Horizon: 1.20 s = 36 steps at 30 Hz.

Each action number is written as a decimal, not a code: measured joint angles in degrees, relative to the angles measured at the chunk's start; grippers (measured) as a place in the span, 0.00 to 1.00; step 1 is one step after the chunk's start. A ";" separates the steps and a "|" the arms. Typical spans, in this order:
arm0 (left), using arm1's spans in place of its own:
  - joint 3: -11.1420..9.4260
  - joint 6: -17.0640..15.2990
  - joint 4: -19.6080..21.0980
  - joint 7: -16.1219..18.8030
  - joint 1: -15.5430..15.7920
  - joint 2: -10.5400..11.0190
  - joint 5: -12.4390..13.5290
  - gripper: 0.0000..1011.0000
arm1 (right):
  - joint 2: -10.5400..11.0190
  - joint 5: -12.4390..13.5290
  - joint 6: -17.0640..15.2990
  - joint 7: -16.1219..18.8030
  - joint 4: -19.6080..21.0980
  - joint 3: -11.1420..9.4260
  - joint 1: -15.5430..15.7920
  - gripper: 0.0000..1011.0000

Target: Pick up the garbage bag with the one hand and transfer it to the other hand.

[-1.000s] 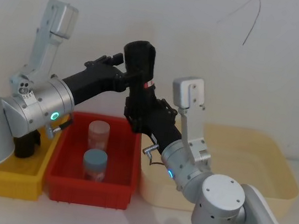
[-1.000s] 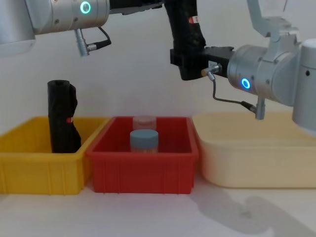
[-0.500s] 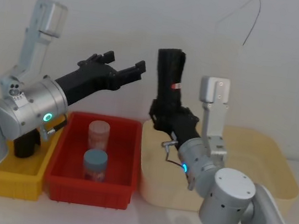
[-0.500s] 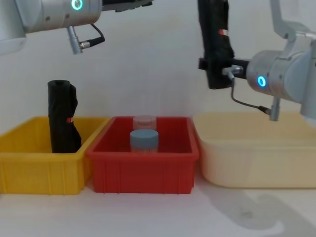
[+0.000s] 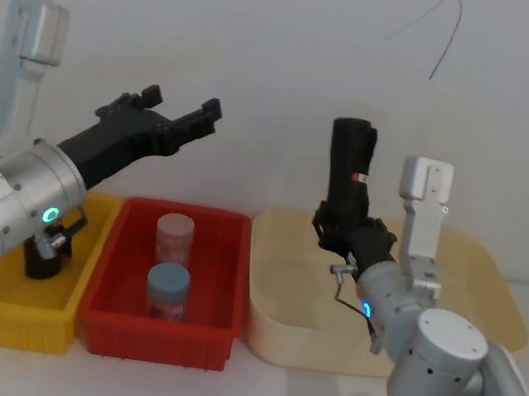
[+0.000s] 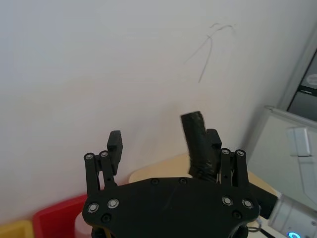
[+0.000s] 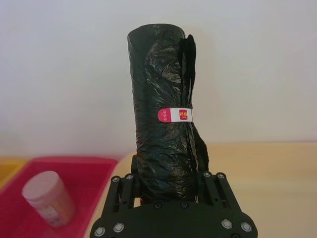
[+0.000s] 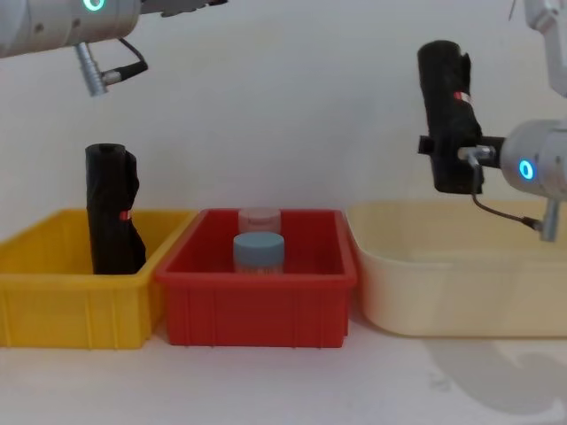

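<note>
garbage bag [image 5: 349,171] in the right gripper [image 5: 344,231]

over the cream tub [image 5: 281,294], the bag stands upright, pinched at its low end. it looks light, soft, slippery: grip snug. higher, off to the left, the left gripper [image 5: 181,103] is spread, empty.

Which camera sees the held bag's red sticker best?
The right wrist view: the label faces it, large, on the garbage bag. Head and chest views give a tiny red speck; the left wrist view, the bag's plain side.

garbage bag [image 7: 163,134]: small red-and-white label [image 7: 175,115], print too small to read. no other legible text.
</note>
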<state>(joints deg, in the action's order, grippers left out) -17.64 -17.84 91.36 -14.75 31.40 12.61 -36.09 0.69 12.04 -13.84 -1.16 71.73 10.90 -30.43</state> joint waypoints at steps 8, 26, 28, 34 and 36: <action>1.04 0.16 2.48 2.39 -1.97 0.81 0.27 0.99 | 1.48 0.07 -0.46 0.45 2.17 -1.40 2.52 0.69; 1.88 0.42 4.49 4.32 -3.56 1.42 0.56 0.99 | 4.55 -1.45 2.65 4.36 8.19 -1.15 7.44 0.99; 1.92 0.43 4.60 4.44 -3.63 1.46 0.57 0.99 | 4.92 -1.63 2.73 5.09 9.21 -0.88 7.97 0.99; 2.00 0.47 4.80 4.63 -3.80 1.51 0.60 0.99 | 6.10 -1.92 2.48 7.68 12.43 0.32 9.59 0.99; 2.02 0.48 4.86 4.66 -3.84 1.51 0.62 0.99 | 6.40 -2.00 2.19 8.44 13.15 0.66 9.90 0.99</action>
<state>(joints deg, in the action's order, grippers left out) -15.62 -17.36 96.22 -10.08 27.56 14.13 -35.48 7.10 10.04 -11.65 7.28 84.88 11.56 -20.53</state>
